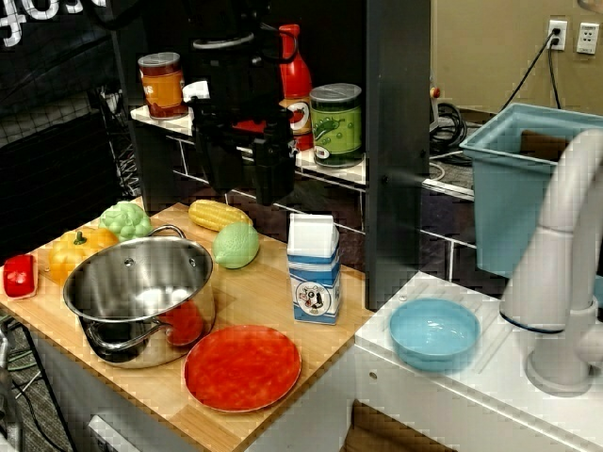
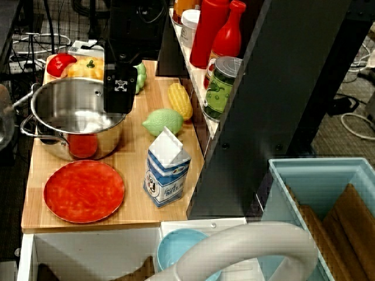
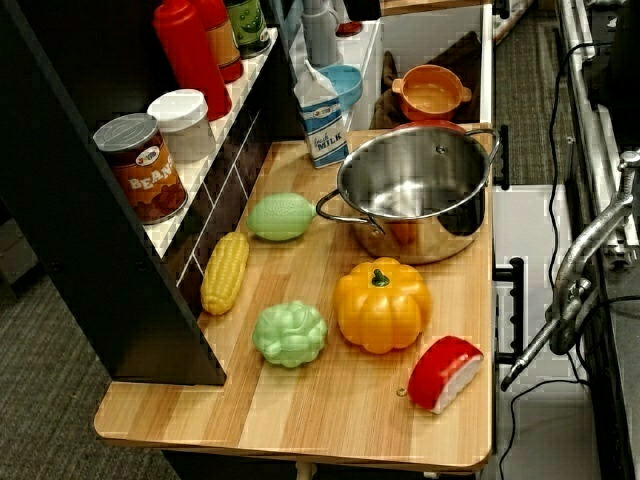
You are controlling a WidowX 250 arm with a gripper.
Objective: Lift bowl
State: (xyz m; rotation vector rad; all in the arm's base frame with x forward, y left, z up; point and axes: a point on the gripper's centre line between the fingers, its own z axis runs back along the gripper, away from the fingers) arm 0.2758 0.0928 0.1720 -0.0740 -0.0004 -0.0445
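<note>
The light-blue bowl (image 1: 434,332) sits upright on the white sink counter at the right, beside the white faucet. From above, the bowl (image 2: 180,250) is partly hidden by the faucet's arch. From the far end, only a sliver of the bowl (image 3: 347,84) shows behind the milk carton. My black gripper (image 1: 267,186) hangs over the back of the wooden board, well left of the bowl. In the view from above, the gripper (image 2: 119,104) is over the steel pot's rim. Its fingers are open and hold nothing.
A red plate (image 1: 242,367) and a milk carton (image 1: 314,268) stand on the wooden board (image 1: 273,311) between gripper and bowl. The white faucet (image 1: 565,264) rises right of the bowl, with a teal bin (image 1: 513,188) behind. A dark pillar (image 1: 398,141) separates board and sink.
</note>
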